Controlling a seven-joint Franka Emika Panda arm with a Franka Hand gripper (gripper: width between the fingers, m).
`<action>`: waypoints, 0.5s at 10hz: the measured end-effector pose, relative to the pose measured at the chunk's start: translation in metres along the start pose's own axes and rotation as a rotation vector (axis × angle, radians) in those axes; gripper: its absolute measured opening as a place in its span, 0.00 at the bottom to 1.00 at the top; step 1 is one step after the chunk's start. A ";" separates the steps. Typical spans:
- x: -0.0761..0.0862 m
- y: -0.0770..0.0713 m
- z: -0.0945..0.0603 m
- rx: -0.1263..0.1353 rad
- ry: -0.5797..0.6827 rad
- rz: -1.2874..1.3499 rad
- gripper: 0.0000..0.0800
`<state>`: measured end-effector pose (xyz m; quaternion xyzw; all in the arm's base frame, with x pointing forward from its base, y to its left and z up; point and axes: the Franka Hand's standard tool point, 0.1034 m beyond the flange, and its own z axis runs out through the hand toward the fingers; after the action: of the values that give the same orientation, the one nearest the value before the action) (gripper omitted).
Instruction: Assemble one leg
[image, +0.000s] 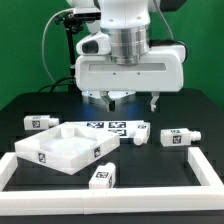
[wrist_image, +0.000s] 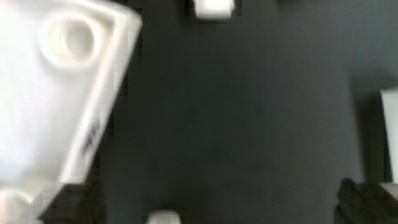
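Nearest me, a white rail (image: 110, 196) is running along the tabletop's front edge, and just behind it one leg (image: 101, 177) is lying near the square panel (image: 60, 150). The gripper (image: 129, 99) is hovering above mid-table, fingers spread wide, carrying nothing. I am planning to centre over that leg, squaring the fingers across its narrow sides before descending.
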<state>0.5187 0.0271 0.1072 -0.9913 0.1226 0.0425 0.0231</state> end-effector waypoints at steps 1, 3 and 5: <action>0.000 0.000 0.001 0.000 0.000 -0.002 0.81; -0.001 -0.001 0.002 -0.001 -0.001 -0.002 0.81; 0.011 0.009 0.013 -0.004 0.005 -0.057 0.81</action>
<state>0.5261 0.0161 0.0931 -0.9945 0.0941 0.0395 0.0219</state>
